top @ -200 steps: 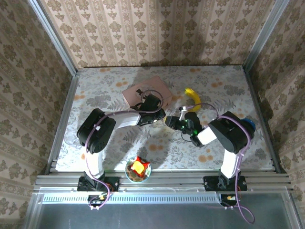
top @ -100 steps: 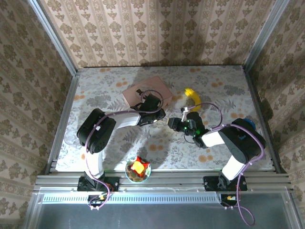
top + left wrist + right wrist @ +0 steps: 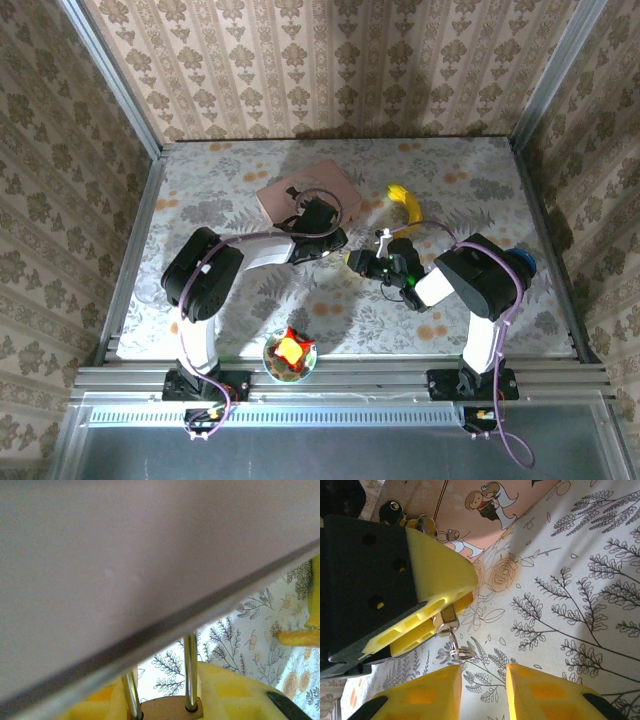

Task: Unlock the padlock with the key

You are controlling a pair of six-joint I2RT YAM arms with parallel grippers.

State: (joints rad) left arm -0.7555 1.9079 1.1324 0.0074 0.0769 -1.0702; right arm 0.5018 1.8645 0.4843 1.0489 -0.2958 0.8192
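On the floral table (image 3: 200, 200), left gripper (image 3: 461, 604) clamps the padlock (image 3: 167, 711), key (image 3: 448, 621) protruding, ring (image 3: 460, 653) dangling; right gripper (image 3: 483, 680), fingers apart just below, could pinch only the loose ring and slip.

we see beige damask wallpaper on the walls (image 3: 330, 60) closing three sides of the worktop (image 3: 230, 190), which wears a pale floral cloth. silvery metal posts (image 3: 110, 75) stand at the far corners; an aluminium rail (image 3: 380, 378) runs along the near edge.

Padlock (image 3: 170, 711) body cut off by the picture's edge, shackle top hidden behind blurred pink box (image 3: 125, 555)
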